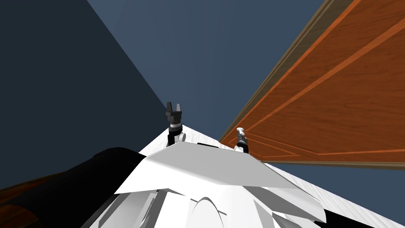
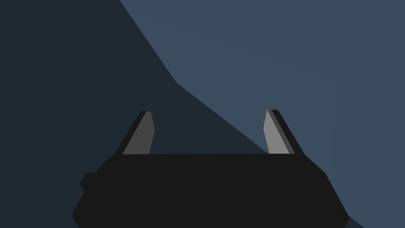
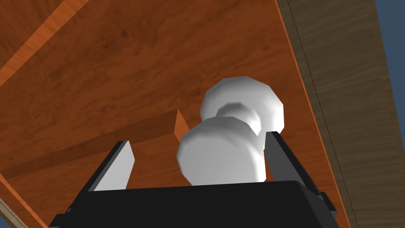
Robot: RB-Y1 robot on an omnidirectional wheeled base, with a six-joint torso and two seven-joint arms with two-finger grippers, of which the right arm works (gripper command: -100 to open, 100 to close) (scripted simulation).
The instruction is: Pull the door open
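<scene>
The door point(image 1: 336, 91) is reddish-brown wood with inset panels and stands to my right inside a dull tan frame point(image 1: 277, 71). Its white round knob point(image 1: 239, 130) sticks out near the frame edge. In the right wrist view the knob point(image 3: 221, 154) sits between the fingers of my right gripper point(image 3: 198, 139), close against one finger point(image 3: 279, 154), with a gap to the other point(image 3: 116, 166). The gripper is open around it. My right gripper point(image 1: 240, 135) reaches up just under the knob. My left gripper point(image 1: 174, 105) is held up, open and holding nothing, away from the door.
Two blue-grey walls point(image 1: 205, 47) meet in a corner ahead of my left gripper point(image 2: 209, 112). A strip of white floor point(image 1: 197, 136) runs along the foot of the wall. A black shape with a brown edge point(image 1: 23, 202) lies at the lower left.
</scene>
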